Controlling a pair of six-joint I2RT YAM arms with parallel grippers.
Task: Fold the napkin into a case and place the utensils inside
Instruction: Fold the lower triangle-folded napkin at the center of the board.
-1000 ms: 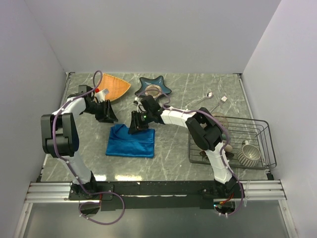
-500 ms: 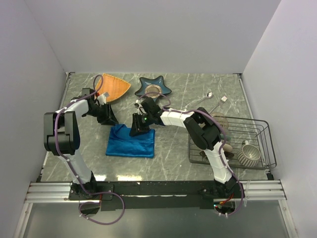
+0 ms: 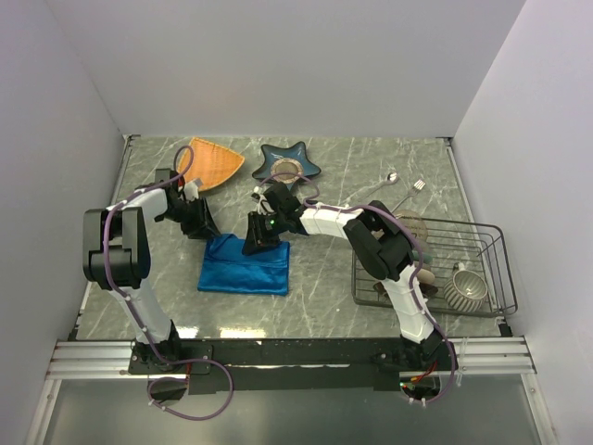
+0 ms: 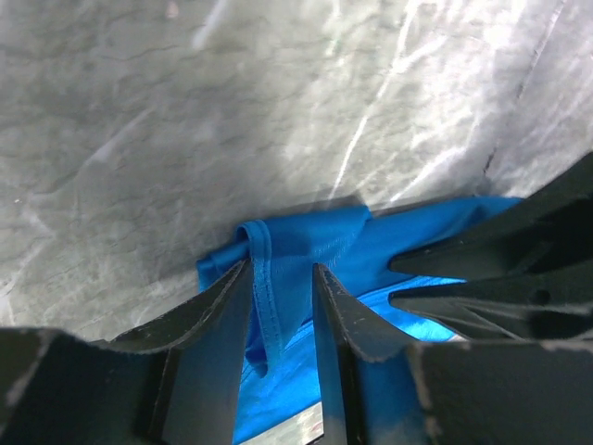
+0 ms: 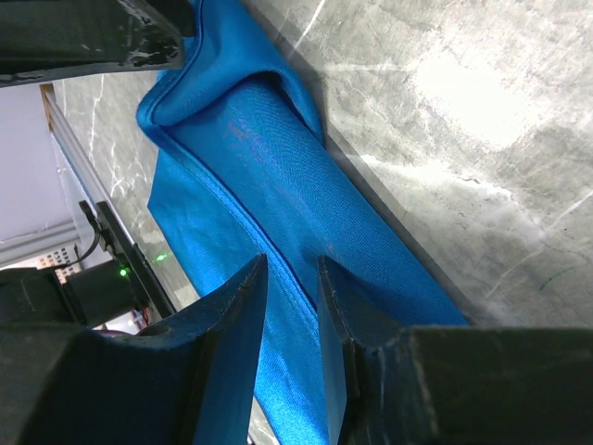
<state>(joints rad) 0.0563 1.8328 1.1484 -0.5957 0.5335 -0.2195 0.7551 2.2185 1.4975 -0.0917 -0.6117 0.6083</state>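
Napkin [image 3: 243, 269]: a blue folded rectangle lying on the counter [image 3: 324, 292], left of centre, about midway between the near and far edges.
Left gripper [image 3: 206, 230]: at the napkin's far-left corner. In the left wrist view its fingers [image 4: 222, 315] stand close together with a bunched hem between them, not yet pinched.
Right gripper [image 3: 257, 243]: at the napkin's far edge, near its middle. In its own view the fingers [image 5: 232, 306] stand close together, part open over the cloth.
Spoon [image 3: 387, 179] and fork [image 3: 415, 189]: side by side near the far-right corner, well apart from the napkin.
Orange dish [image 3: 211, 162]: near the far-left corner.
Star dish [image 3: 287, 163]: at the far edge, near its middle.
Rack [image 3: 482, 243]: at the right edge.
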